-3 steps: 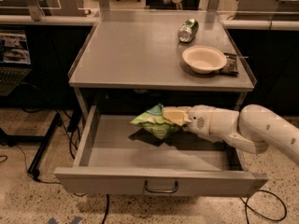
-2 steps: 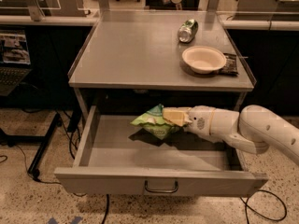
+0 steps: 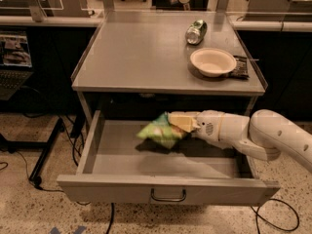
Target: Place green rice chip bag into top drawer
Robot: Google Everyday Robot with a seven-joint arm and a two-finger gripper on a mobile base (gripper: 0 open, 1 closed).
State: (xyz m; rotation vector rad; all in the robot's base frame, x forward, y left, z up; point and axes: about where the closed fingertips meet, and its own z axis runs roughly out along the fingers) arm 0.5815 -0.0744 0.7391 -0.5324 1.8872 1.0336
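Observation:
The top drawer (image 3: pixel 117 157) is pulled open, with its curved metal handle (image 3: pixel 168 196) on the front panel. My gripper (image 3: pixel 181 122) reaches in from the right over the drawer and is letting go of the green rice chip bag (image 3: pixel 160 129). The light-green crinkly bag is a little above the drawer floor, near its middle, and casts a shadow below it. My white arm (image 3: pixel 258 135) stretches in from the right edge.
On the cabinet top (image 3: pixel 136 52) stand a white bowl (image 3: pixel 213 61), a small dark packet (image 3: pixel 240 66) beside it and a tipped metal can (image 3: pixel 196 31). Cables and a stand leg (image 3: pixel 44 155) lie on the floor at left. Desks run behind.

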